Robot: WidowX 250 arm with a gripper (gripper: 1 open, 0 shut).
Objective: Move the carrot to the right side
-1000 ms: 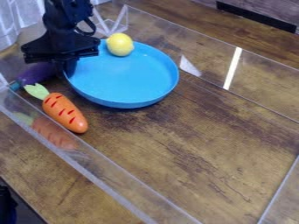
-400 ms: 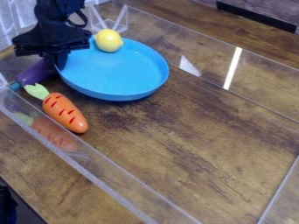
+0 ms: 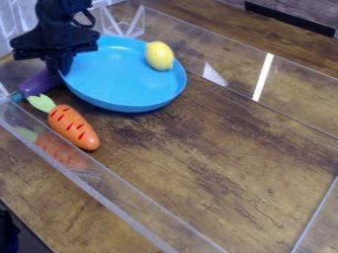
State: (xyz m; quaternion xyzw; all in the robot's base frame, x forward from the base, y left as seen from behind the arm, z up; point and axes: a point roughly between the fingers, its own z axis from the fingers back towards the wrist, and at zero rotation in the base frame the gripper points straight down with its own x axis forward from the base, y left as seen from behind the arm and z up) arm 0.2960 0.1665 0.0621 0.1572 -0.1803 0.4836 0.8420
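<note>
Carrot (image 3: 73, 127) is over on the left side of the table (image 3: 218, 163), just off the near left edge of the blue plate (image 3: 129, 83), so it isn't on the right side. It's lying at a slant, leafy green top (image 3: 43, 103) pointing to the far left and the fat orange end toward the near right. You can see the red lines across it pretty clearly. Nothing's holding it.

Gripper (image 3: 59, 67) is up at the far left, black, and the jaws look closed on the plate's left rim, so it's got the plate and not the carrot. The tips are kinda bunched up in the dark there, so the fine detail of the grip is hard to make out.

Purple toy (image 3: 42, 83) sits between the gripper and the carrot's leaves, left of the plate, and part of it is hidden. Yellow fruit (image 3: 158, 55) is at the far right part of the plate, up against the rim from what I can see.

There's also a clear barrier (image 3: 119, 203) running along the near left, with an orange reflection of the carrot showing in it. Bare brown wood takes up most of the right side.
</note>
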